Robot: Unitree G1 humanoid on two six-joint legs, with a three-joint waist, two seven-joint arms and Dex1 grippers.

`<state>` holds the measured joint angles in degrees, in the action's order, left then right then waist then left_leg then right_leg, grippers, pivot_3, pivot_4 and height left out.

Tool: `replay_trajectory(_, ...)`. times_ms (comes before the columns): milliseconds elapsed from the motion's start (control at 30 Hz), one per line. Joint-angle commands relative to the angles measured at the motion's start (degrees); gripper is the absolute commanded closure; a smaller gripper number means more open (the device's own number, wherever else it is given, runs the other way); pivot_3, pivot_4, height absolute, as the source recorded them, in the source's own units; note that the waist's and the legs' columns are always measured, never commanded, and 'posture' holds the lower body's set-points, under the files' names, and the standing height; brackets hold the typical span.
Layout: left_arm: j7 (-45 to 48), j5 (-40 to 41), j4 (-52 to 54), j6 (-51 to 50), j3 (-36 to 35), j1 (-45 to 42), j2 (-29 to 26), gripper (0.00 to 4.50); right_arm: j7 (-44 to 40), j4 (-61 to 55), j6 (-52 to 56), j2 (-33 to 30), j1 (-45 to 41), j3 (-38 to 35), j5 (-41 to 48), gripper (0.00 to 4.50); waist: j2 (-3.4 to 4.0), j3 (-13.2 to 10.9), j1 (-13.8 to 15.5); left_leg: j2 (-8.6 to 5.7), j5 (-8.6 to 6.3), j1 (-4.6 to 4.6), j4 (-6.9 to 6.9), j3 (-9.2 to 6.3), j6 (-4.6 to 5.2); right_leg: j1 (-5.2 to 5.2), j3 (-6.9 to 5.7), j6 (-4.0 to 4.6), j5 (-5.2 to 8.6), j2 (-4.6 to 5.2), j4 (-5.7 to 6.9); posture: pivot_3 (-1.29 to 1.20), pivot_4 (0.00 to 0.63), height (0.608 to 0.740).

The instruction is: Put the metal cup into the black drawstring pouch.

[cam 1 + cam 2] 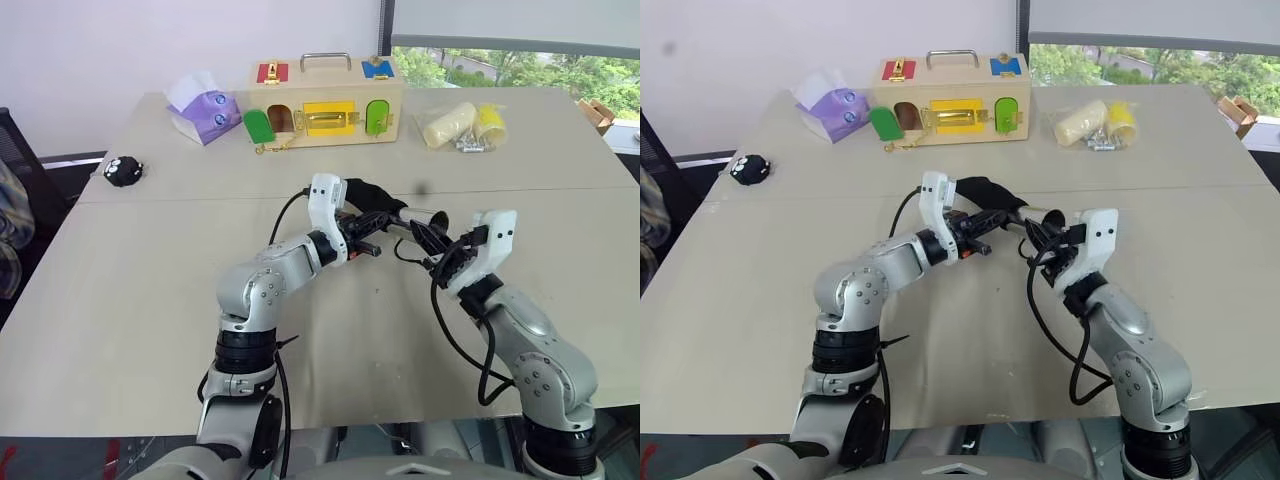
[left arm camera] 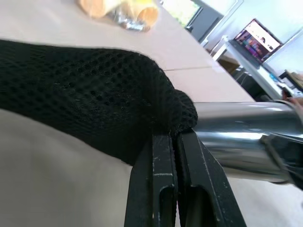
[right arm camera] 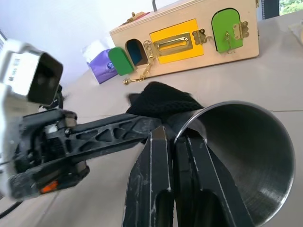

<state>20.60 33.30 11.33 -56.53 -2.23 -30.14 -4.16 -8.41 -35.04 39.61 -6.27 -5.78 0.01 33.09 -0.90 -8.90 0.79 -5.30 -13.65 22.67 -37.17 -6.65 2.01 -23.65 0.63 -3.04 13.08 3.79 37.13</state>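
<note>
above table (image 1: 150,300), left claw (image 2: 173,142) pinches black pouch (image 2: 85,90); right claw (image 3: 177,142) clamps cup (image 3: 236,156) rim.

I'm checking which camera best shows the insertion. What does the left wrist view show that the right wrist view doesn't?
Left wrist alone: the metal cup from the side, its end under the black drawstring pouch's mesh, and a laptop. Right wrist alone: the cup's hollow inside, the right gripper clamped on its rim, the wooden latch box. Both: pouch, cup, and left gripper pinching the pouch.

Left claw (image 1: 378,232) pinching black drawstring pouch (image 1: 372,193), right claw (image 1: 428,240) gripping metal cup (image 1: 422,220), above beige table (image 1: 130,290)
</note>
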Motion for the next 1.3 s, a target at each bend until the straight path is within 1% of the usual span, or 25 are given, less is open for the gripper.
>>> replay_trajectory(33, 1.6, 1.3, 3.1, 1.5, 1.7, 0.5, 0.0, 4.50, 1.1, 0.0, -1.3, 2.6, -1.8, -1.2, 2.2, 4.42, 0.00, 0.0, -0.1, 0.00, 0.00, 0.00, 0.00, 0.01, 0.00, 0.00, 0.01, 0.00, 0.00, 0.00, 0.00, 0.00, 0.150, 0.740)
replay_trajectory(267, 1.7, 1.0, 3.0, 2.0, 2.1, 0.9, -0.5, 4.50, 4.0, 2.8, -1.6, 8.9, -4.3, -5.3, 7.5, 4.42, 0.01, 0.0, -0.1, 0.02, 0.00, 0.00, 0.05, -0.01, 0.00, -0.03, 0.01, 0.01, 0.00, -0.02, 0.01, 0.00, 0.150, 0.740)
replay_trajectory(433, 1.5, 0.8, 2.6, 2.3, 2.0, 0.7, -0.8, 4.50, 7.5, 4.0, -1.5, 13.6, -5.7, -9.3, 16.0, 4.42, 0.02, 0.0, -0.1, 0.01, 0.00, 0.00, 0.05, -0.01, 0.00, -0.03, 0.02, 0.01, -0.01, -0.02, 0.01, 0.00, 0.150, 0.740)
replay_trajectory(533, 1.6, 0.9, 2.6, 2.5, 2.1, 0.7, -1.0, 4.50, 9.1, 4.7, -0.7, 13.8, -5.7, -9.7, 21.7, 4.42, 0.03, 0.0, -0.1, 0.01, 0.00, 0.00, 0.07, 0.00, 0.00, -0.03, 0.03, 0.01, -0.01, -0.02, 0.01, 0.00, 0.150, 0.740)
replay_trajectory(600, 1.7, 1.1, 2.7, 2.7, 2.2, 0.7, -1.0, 4.50, 9.3, 5.1, -0.3, 12.5, -5.8, -8.9, 22.8, 4.42, 0.03, 0.0, -0.2, 0.01, 0.00, 0.00, 0.08, 0.00, 0.00, -0.03, 0.03, 0.01, 0.00, -0.01, 0.01, 0.00, 0.150, 0.740)
replay_trajectory(700, 2.2, 1.2, 2.6, 3.2, 2.3, 0.4, -1.0, 4.50, 6.2, 6.2, -1.2, 6.7, -6.3, -3.3, 14.1, 4.42, 0.03, 0.0, -0.3, 0.01, 0.00, -0.01, 0.10, 0.00, 0.00, -0.04, 0.03, 0.01, 0.00, -0.04, 0.01, 0.00, 0.150, 0.740)
replay_trajectory(767, 2.4, 1.5, 2.3, 3.4, 2.1, -0.1, -0.8, 4.50, 4.0, 8.3, -3.9, 3.3, -7.4, 0.5, 7.3, 4.42, 0.03, 0.0, -0.4, 0.01, 0.00, -0.01, 0.09, 0.02, 0.01, -0.04, 0.04, 0.01, 0.00, -0.07, 0.01, 0.00, 0.150, 0.740)
replay_trajectory(833, 2.8, 1.7, 2.0, 3.4, 2.0, -0.4, -0.8, 4.50, 0.2, 10.7, -7.9, -1.1, -8.8, 4.9, -0.1, 4.42, 0.03, 0.0, -0.5, 0.01, 0.00, -0.02, 0.07, 0.10, 0.01, -0.04, 0.07, 0.01, 0.00, -0.23, 0.01, 0.00, 0.150, 0.740)
replay_trajectory(1033, 2.9, 3.1, 1.8, 2.6, 0.8, -0.9, -0.6, 4.50, -11.9, 17.8, -23.4, -13.9, -10.4, 17.4, -20.4, 4.42, 0.03, 0.0, -0.7, 0.01, 0.00, -0.03, 0.06, 0.12, 0.00, -0.03, 0.07, 0.00, 0.00, -0.21, 0.00, 0.00, 0.150, 0.740)
replay_trajectory(1200, 3.0, 3.3, 1.2, 2.8, -0.1, -1.3, -0.5, 4.50, -16.1, 28.0, -38.6, -21.5, -13.7, 22.5, -35.9, 4.42, 0.00, 0.0, -0.8, 0.04, 0.00, -0.03, 0.06, 0.16, 0.00, -0.03, 0.11, -0.01, -0.01, -0.06, -0.04, 0.00, 0.150, 0.740)
replay_trajectory(1300, 3.0, 3.4, 1.1, 3.1, -0.1, -1.3, -0.3, 4.50, -17.9, 34.3, -45.7, -24.3, -16.6, 24.3, -42.0, 4.42, -0.01, 0.0, -0.8, 0.01, 0.01, -0.03, 0.00, 0.24, 0.00, -0.02, 0.10, -0.02, -0.01, -0.16, -0.05, 0.00, 0.150, 0.740)
